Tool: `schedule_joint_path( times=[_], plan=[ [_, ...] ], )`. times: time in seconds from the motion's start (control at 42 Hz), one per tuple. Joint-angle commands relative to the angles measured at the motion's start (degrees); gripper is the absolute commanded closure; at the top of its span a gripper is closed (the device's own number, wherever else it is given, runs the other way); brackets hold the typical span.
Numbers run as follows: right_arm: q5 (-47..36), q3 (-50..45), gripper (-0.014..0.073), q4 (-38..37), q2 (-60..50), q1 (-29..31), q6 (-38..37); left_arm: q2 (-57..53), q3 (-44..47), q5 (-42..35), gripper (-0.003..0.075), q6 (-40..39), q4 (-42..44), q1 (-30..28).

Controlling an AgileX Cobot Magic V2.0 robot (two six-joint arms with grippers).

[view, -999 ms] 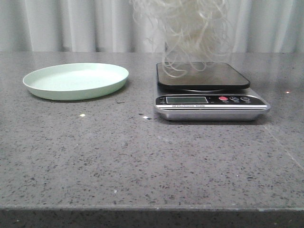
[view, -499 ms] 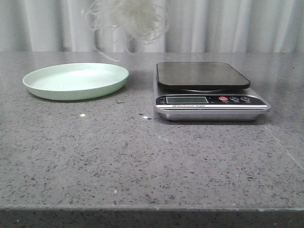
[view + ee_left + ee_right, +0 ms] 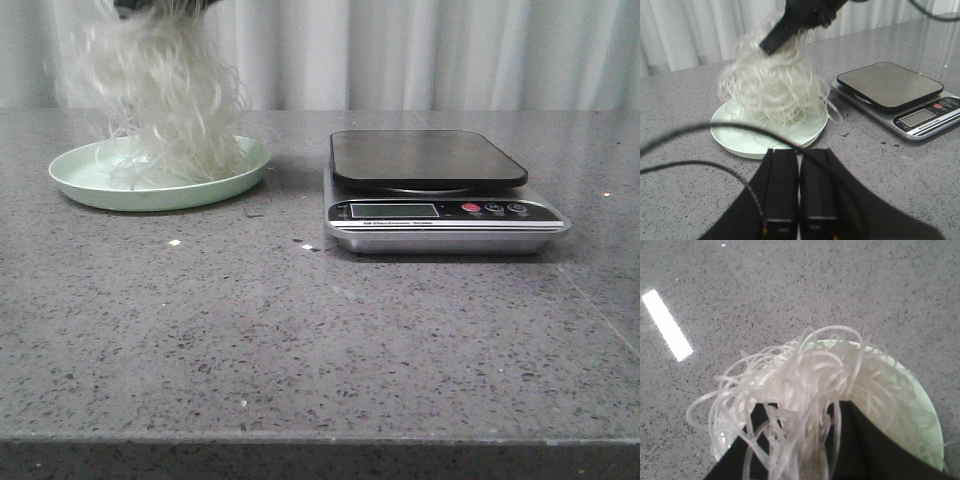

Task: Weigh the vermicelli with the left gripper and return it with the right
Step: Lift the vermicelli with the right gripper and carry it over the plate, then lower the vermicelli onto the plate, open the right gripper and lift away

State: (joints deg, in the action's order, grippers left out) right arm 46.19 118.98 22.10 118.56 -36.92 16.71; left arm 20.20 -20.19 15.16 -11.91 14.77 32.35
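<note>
Vermicelli [image 3: 165,100] moved from scale [image 3: 430,160] over plate [image 3: 225,180], apparently touching, grey speckled table [image 3: 300,340]

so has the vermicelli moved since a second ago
Yes. The vermicelli has gone left in the front view, from above the scale to hanging over the mint-green plate, its lower strands reaching it.

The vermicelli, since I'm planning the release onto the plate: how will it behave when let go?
Probably floppy: the vermicelli hangs from the right gripper in drooping loops. Likely very light, being an airy tangle. Strands already spill past the rim of the mint-green plate, so some may snag on the gripper or drape outside.
</note>
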Motion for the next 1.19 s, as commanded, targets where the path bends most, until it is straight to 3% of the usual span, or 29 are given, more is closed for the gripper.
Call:
schedule_joint_path(
  times=[0.0, 0.737, 0.856, 1.047, 1.165],
  plan=[
    [-2.2, 2.2, 0.0442, 1.7, -2.7, 0.1, 0.3, 0.2, -1.6, -4.8, 0.0584, -0.5, 0.3, -0.1],
    [2.4, 2.1, 0.0437, 1.5, 1.1, 0.1, 0.3, 0.2, -1.6, -4.8, 0.0584, -0.5, 0.3, -0.1],
    [2.8, 2.1, 0.0345, 1.5, 0.9, 0.1, 0.3, 0.2, -1.6, -4.8, 0.0584, -0.5, 0.3, -0.1],
    [3.9, 2.1, 0.0084, 1.5, 0.3, 0.1, 0.3, 0.2, -1.6, -4.8, 0.0584, -0.5, 0.3, -0.1],
    [4.7, 2.1, 0.0044, 1.5, -0.4, 0.1, 0.3, 0.2, -1.6, -4.8, 0.0584, -0.5, 0.3, -0.1]
  ],
)
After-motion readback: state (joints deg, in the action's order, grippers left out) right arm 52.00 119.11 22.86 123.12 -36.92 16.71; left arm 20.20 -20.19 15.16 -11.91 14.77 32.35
